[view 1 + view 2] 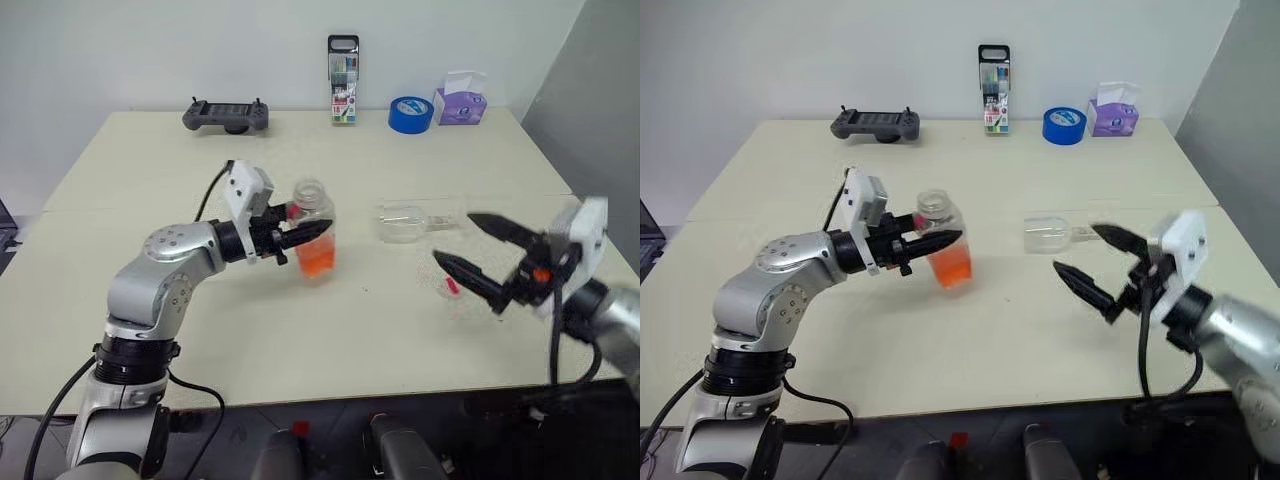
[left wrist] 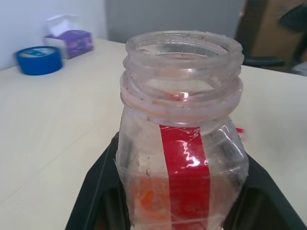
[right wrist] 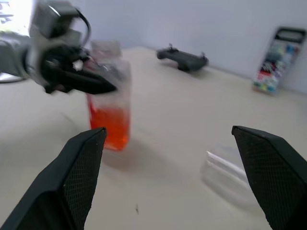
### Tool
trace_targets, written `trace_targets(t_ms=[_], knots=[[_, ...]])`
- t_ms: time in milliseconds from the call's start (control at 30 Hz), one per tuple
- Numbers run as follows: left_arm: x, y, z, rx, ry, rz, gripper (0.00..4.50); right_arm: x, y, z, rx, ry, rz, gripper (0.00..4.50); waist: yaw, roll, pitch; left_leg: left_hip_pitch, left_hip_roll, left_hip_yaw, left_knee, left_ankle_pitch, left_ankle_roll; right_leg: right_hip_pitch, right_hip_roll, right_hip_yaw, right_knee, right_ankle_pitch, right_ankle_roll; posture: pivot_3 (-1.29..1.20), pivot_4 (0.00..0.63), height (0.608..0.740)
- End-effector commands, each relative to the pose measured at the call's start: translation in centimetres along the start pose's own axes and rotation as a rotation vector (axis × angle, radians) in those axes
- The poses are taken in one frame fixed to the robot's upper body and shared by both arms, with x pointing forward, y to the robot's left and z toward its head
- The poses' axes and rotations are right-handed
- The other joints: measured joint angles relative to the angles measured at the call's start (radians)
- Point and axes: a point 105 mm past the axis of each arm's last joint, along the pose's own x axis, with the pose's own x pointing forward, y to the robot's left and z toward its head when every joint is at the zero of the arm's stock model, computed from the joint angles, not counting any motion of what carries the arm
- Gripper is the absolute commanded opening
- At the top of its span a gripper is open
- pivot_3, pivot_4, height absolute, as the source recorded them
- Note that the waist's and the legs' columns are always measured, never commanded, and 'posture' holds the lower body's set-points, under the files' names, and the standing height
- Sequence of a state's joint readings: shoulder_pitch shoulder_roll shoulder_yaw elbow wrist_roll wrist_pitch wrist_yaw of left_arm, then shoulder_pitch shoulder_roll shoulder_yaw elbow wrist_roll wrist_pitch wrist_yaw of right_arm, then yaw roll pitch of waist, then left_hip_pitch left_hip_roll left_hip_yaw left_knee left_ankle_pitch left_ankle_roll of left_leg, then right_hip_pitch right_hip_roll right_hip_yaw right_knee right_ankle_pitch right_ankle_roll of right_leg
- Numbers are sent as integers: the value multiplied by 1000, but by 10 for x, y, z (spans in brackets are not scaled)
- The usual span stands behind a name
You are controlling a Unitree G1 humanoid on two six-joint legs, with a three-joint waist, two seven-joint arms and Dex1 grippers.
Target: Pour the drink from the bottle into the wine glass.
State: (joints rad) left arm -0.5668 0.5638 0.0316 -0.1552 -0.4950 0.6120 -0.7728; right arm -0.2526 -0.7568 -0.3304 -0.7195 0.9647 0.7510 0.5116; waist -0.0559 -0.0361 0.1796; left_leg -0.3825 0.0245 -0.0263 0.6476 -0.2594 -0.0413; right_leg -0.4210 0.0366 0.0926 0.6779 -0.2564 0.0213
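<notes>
- Bottle (image 1: 314, 240) is being held just above the table, near the middle, tilted a little, its mouth open with no cap on it.
- Orange drink (image 1: 318, 260) is filling only the lower part of the bottle; the upper part is showing clear, with a red strip running down one side in the left wrist view.
- Left gripper (image 1: 300, 237) is reaching in level from the robot's left and clenching the bottle's body between its two black fingers (image 2: 98, 191), one on each side.
- Wine glass (image 1: 412, 221) is lying on its side on the table, to the right of the bottle and apart from it, its bowl toward the bottle and its stem toward the right; nothing is showing inside it.
- Right gripper (image 1: 478, 253) is hovering above the table near the glass's stem end, fingers spread wide and gripping nothing.
- A small pink-red piece (image 1: 451, 286) is lying on the table just under the right gripper; I cannot tell what it is.
- Along the far edge are sitting a dark handheld controller (image 1: 226, 116), an upright pack of pens (image 1: 343, 80), a blue tape roll (image 1: 411, 113) and a purple tissue box (image 1: 459, 100) with a tissue sticking out of it.
</notes>
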Motion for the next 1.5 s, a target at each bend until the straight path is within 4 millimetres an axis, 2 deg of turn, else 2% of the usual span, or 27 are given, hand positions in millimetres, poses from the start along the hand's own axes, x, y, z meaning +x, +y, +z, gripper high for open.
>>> trace_targets(t_ms=[33,167,333,633,833,967,1133,1400,1500], knots=[[-9,34,18,86,-51,221,1812,21,19,20,40,-45,160,4449,2,0,0,-1,0,-1,0,0,0,0,0,-1,0,0,0,0,150,740],[-23,87,22,124,-74,587,1812,53,25,33,36,-96,257,4449,9,-1,0,-2,1,-1,1,0,0,-1,0,-1,0,0,0,0,150,740],[-31,112,13,79,-93,797,1812,72,26,31,13,-103,304,4449,21,-1,0,-4,1,0,1,0,0,-1,-5,-1,-1,1,-2,0,150,740],[-44,133,-5,-4,-192,908,1812,82,29,30,7,-116,363,4449,26,-1,0,-13,1,-6,10,-1,0,-5,-11,-6,1,4,-5,0,150,740],[-38,133,-17,-20,-191,854,1812,84,30,31,8,-118,369,4449,26,-1,0,-15,0,-11,15,-1,0,-4,-10,-17,2,5,-5,0,150,740],[-41,137,-30,-65,-185,869,1812,84,28,31,16,-121,345,4449,27,-1,0,-17,-1,-16,15,-1,0,-4,-12,-21,2,5,-5,0,150,740],[-41,139,-36,-78,-173,876,1812,82,29,29,19,-115,330,4449,27,0,0,-17,0,-20,15,-1,0,-3,-13,-25,3,5,-6,0,150,740],[-42,140,-43,-78,-135,869,4442,81,26,27,23,-107,304,4500,27,0,0,-17,-1,-22,15,-1,0,-2,-13,-27,3,5,-6,0,150,740],[-45,138,-45,-73,-122,872,4478,81,25,25,26,-105,292,4500,27,0,0,-17,-1,-22,15,-1,0,-2,-13,-27,3,5,-6,0,150,740]])
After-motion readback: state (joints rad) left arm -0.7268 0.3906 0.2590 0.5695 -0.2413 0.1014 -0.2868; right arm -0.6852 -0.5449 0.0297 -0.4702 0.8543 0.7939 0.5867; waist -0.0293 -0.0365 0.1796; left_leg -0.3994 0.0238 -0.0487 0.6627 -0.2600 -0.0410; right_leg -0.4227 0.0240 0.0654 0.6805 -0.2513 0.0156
